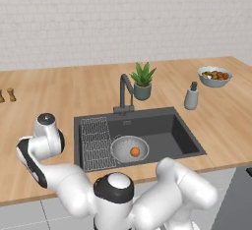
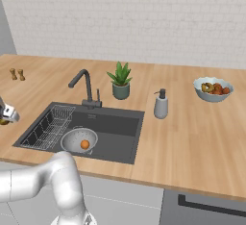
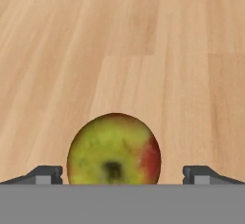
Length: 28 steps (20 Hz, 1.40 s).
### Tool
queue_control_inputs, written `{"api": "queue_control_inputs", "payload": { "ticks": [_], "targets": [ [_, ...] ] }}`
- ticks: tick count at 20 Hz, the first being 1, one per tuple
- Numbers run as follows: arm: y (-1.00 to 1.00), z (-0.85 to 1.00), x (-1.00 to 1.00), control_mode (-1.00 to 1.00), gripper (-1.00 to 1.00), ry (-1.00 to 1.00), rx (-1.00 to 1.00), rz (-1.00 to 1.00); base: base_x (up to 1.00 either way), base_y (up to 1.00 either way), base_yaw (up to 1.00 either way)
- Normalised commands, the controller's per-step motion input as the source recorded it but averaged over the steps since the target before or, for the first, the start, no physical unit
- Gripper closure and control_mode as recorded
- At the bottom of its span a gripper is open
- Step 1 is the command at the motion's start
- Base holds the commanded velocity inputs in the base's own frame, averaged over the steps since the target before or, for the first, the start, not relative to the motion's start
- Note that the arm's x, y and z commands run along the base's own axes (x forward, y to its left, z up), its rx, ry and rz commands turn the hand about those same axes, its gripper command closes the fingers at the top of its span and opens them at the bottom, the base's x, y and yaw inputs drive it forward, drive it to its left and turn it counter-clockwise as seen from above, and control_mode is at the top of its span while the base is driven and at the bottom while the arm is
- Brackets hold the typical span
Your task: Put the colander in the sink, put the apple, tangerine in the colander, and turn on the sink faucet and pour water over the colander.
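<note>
- Colander already in the sink, beside the wire rack, with the tangerine inside.
- Apple not yet in: sits on the wooden counter, between the 2 finger tips.
- Gripper spread wide, a gap on each side of the apple, nothing clamped.
- Faucet upright behind the sink, no water visible.
- Judged about halfway: 2 of 4 steps done; apple and water left.
- Plant, soap bottle, fruit bowl further back.
</note>
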Motion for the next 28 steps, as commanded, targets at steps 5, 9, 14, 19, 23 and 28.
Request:
{"api": "queue_control_inputs", "payload": {
  "ticks": [5,9,14,19,23,28],
  "targets": [
    [0.03,-0.21,0.1,-1.0,-1.0,0.0,0.0,0.0,0.0,0.0,0.0],
    [0.07,-0.19,0.11,-1.0,1.0,0.0,0.0,0.0,0.0,0.0,0.0],
    [0.01,-0.01,0.05,-1.0,1.0,0.0,0.0,0.0,0.0,0.0,0.0],
    [-0.37,0.13,-0.06,-1.0,1.0,0.0,0.0,0.0,0.0,0.0,0.0],
    [-0.72,0.19,-0.28,-1.0,1.0,0.0,0.0,-0.03,0.0,0.0,0.0],
    [-0.99,0.25,-0.51,-1.0,1.0,0.0,0.0,-0.04,0.0,0.0,0.0]
  ]
}}
